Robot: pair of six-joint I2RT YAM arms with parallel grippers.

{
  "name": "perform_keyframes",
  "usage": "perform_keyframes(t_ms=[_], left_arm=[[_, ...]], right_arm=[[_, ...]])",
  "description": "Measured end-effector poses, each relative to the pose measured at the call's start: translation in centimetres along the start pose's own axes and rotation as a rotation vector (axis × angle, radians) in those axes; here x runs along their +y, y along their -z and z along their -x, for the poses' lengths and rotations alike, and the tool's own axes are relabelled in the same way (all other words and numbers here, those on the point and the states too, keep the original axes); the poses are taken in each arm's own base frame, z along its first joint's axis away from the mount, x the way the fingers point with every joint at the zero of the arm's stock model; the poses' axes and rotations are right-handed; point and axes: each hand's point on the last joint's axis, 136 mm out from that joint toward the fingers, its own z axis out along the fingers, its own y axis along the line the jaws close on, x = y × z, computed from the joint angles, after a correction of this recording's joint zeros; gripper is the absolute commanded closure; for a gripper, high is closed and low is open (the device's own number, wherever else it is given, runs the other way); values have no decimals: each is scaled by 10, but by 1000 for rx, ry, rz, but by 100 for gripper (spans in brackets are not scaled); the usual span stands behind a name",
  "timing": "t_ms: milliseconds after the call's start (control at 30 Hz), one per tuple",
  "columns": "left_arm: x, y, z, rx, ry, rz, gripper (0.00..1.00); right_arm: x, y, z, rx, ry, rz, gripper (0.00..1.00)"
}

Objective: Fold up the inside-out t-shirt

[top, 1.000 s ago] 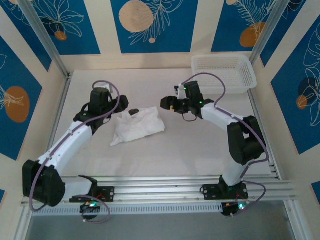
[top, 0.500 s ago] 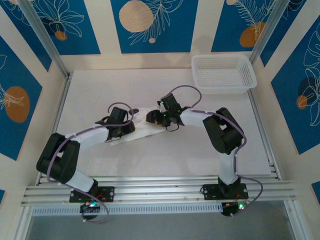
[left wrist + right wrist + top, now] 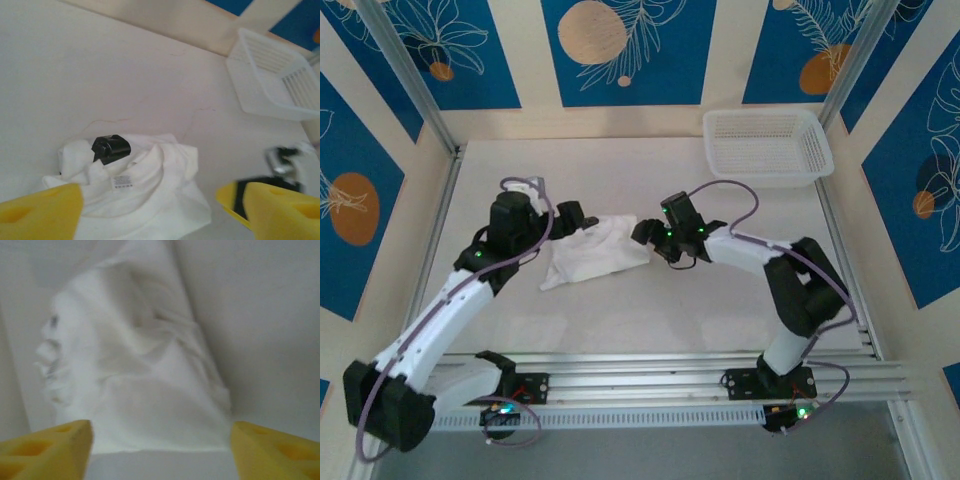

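Seen from overhead, the plain white short-sleeved t-shirt of wrinkly cloth (image 3: 595,250) lies bunched in a compact heap on the white table top (image 3: 650,320), directly between the two tools. The left arm's black two-finger gripper (image 3: 580,216) hangs over the heap's far corner on its own side. The right arm's black two-finger gripper (image 3: 642,234) sits just beside the opposite edge; whether it touches the cloth cannot be told from here. The two point inward toward each other. The white plastic mesh basket (image 3: 767,150) stands well beyond the right gripper, apart from the shirt. In the left wrist view, that tool's yellow foam-padded fingers (image 3: 40,212) are spread wide and released, with nothing pinched between them. The shirt lies just ahead of and below the gap, its collar opening turned toward the tool. A small white sewn-in label (image 3: 121,181) sits inside the neckline, and a small black object (image 3: 111,148), too unclear to identify, rests on the cloth just past the label. The basket lies far ahead and off to the fingers' right. In the right wrist view, the yellow fingers (image 3: 47,445) are likewise wide apart and hold nothing. The shirt lies straight ahead between them as a mound of soft creases, its nearest edge flat on the table just beyond the fingertips.
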Motion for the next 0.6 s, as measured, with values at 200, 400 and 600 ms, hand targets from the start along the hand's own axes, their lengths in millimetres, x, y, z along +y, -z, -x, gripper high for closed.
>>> perform_keyframes(t_ms=[200,400,600], left_arm=[[15,33,-31,64,-34,30,0],[58,34,-69,148,33,203,6],[99,26,-76,168,165,384,16]], right_arm=[[7,-55,-32,96,-11,-54,61],[100,-118,-55,106,11,57,58],[163,-139,-44,90,58,141,45]])
